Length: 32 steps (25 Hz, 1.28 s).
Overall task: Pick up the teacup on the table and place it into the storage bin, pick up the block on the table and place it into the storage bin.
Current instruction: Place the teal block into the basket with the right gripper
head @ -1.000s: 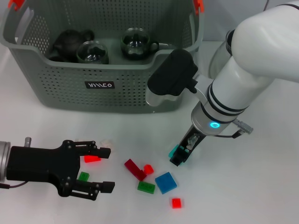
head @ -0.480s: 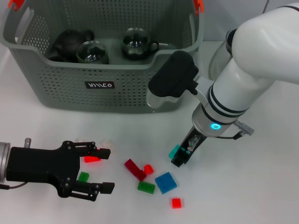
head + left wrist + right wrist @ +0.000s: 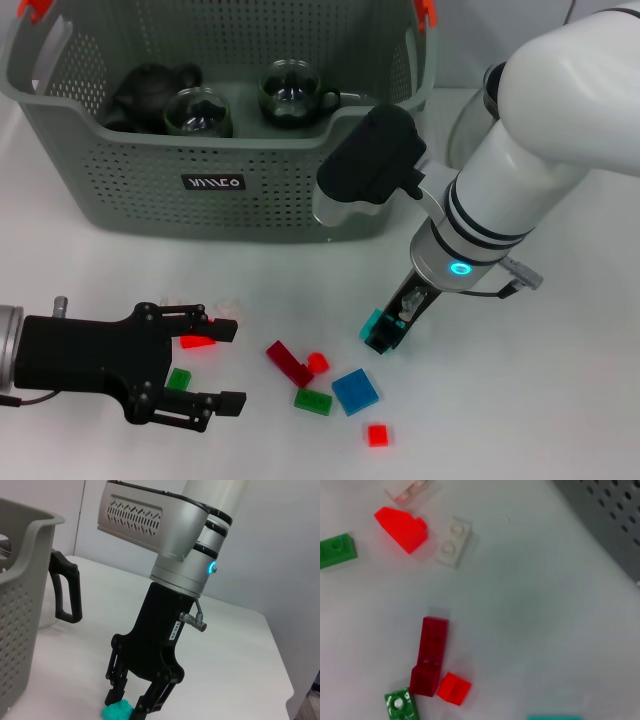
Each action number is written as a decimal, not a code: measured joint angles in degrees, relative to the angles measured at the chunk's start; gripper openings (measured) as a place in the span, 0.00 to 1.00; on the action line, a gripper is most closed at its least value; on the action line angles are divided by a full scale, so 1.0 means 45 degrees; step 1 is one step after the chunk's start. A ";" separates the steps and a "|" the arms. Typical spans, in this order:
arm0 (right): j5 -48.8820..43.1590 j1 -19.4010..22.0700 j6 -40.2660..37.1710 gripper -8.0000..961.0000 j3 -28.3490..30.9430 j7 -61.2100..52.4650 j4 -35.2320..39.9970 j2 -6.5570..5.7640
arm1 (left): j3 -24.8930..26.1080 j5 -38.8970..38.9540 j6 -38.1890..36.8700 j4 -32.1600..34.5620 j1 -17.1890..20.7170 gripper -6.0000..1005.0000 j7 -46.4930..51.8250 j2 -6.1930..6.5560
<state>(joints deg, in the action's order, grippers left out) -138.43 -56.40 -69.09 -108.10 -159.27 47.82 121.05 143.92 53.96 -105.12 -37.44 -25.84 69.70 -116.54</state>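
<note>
The teal block (image 3: 374, 325) is grasped by the right end effector (image 3: 385, 336); off-centre, it could be dropped. The left end effector (image 3: 215, 365) is held released.

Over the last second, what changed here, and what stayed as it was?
Little. The right claw, its jaws around the teal block on the table, drifted slightly right half a second ago and is now back where it was. The block has not visibly lifted. The left claw stays open by the bright red block; the other blocks and the bin are unchanged.
</note>
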 joint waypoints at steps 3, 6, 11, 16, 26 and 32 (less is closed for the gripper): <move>0.0000 0.0016 -0.0070 0.45 0.0015 -0.0007 0.0154 -0.0007 | 0.0036 0.0000 -0.0026 0.0000 0.0013 0.86 0.0000 -0.0001; 0.0002 0.0016 -0.0211 0.45 0.0040 -0.0080 0.0442 -0.0034 | 0.0049 0.0000 -0.0061 0.0000 0.0018 0.86 0.0000 -0.0001; 0.0000 0.0038 -0.0641 0.45 0.0342 -0.0122 0.0869 -0.0097 | 0.0026 0.0000 -0.0120 0.0000 0.0028 0.86 0.0000 0.0000; -0.0057 0.0198 -0.1566 0.45 0.1459 0.0095 0.2056 -0.0140 | 0.0055 0.0000 -0.0143 0.0000 0.0084 0.86 0.0000 0.0019; 0.0211 -0.0006 -0.3724 0.45 0.3815 0.0365 0.4851 -0.0145 | 0.0050 0.0000 -0.0135 0.0001 0.0163 0.86 0.0000 0.0037; 0.0584 -0.0808 -0.4297 0.45 0.6199 0.0958 0.5398 -0.0163 | -0.0008 0.0000 -0.0094 0.0001 0.0123 0.86 -0.0001 0.0011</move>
<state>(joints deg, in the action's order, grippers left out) -135.80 -60.03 -88.43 -80.20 -154.96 72.11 120.32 143.88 53.96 -105.55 -37.44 -25.28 69.70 -116.49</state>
